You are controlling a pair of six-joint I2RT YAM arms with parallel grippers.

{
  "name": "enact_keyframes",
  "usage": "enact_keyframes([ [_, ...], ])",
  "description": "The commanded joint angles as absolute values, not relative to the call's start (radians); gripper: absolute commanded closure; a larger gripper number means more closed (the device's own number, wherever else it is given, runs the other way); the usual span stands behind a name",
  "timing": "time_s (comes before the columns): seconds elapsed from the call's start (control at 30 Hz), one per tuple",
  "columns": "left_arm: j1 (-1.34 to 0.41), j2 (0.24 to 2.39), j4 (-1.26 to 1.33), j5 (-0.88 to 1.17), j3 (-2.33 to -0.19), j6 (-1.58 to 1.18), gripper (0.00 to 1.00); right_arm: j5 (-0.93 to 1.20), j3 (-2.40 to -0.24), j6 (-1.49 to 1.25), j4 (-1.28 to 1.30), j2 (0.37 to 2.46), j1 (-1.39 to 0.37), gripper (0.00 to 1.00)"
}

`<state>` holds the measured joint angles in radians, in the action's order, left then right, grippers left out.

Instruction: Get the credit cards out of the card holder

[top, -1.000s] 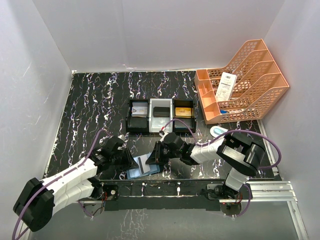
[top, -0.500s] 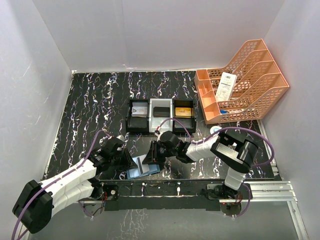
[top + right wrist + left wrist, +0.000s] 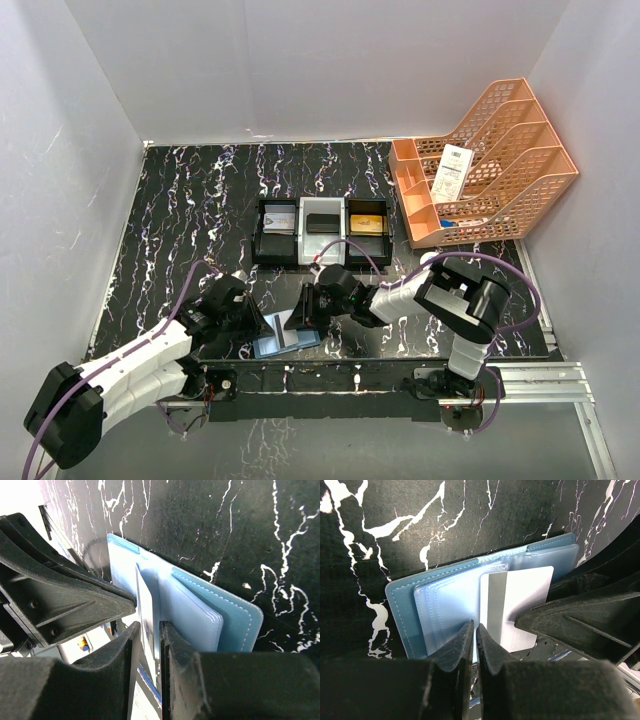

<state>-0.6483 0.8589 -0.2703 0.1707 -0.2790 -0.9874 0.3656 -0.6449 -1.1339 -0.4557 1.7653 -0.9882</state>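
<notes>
The teal-blue card holder [image 3: 285, 337] lies open near the table's front edge, with its pale clear pockets fanned up [image 3: 450, 600]. My left gripper [image 3: 264, 323] is shut on the near edge of a clear pocket page [image 3: 474, 630]. A greyish-white credit card with a grey stripe [image 3: 520, 605] sticks out of a pocket. My right gripper [image 3: 302, 316] comes in from the other side, its fingers slightly open round that card's edge [image 3: 145, 612]. The holder's teal cover [image 3: 235, 620] lies flat beyond. The right gripper's body fills the right of the left wrist view [image 3: 585, 620].
A black-and-white three-compartment tray [image 3: 320, 262] behind the grippers holds a greyish card [image 3: 279, 222], a black card [image 3: 321, 225] and a gold card [image 3: 366, 224]. An orange file rack [image 3: 500, 190] with a white barcoded slip [image 3: 452, 172] stands at the back right.
My right gripper has moved slightly left over the card holder. My left gripper and the holder have hardly moved.
</notes>
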Motion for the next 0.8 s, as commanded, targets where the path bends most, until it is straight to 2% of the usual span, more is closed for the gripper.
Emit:
enact_keyframes([
  [0.0,-0.651,0.855,-0.349,0.113,-0.259,-0.979,0.94,0.339,-0.651,-1.143,-0.510,1.769,-1.004,0.80],
  [0.17,-0.650,0.854,-0.350,0.112,-0.259,-0.981,0.93,0.335,-0.625,-1.143,-0.534,1.748,-1.005,0.87],
  [0.27,-0.650,0.854,-0.346,0.115,-0.258,-0.983,0.93,0.354,-0.618,-1.159,-0.569,1.748,-1.006,0.87],
  [0.37,-0.650,0.855,-0.345,0.119,-0.259,-0.984,0.93,0.332,-0.613,-1.187,-0.575,1.747,-1.009,0.82],
  [0.77,-0.650,0.852,-0.340,0.124,-0.256,-0.988,0.94,0.320,-0.612,-1.224,-0.619,1.778,-1.019,0.84],
])
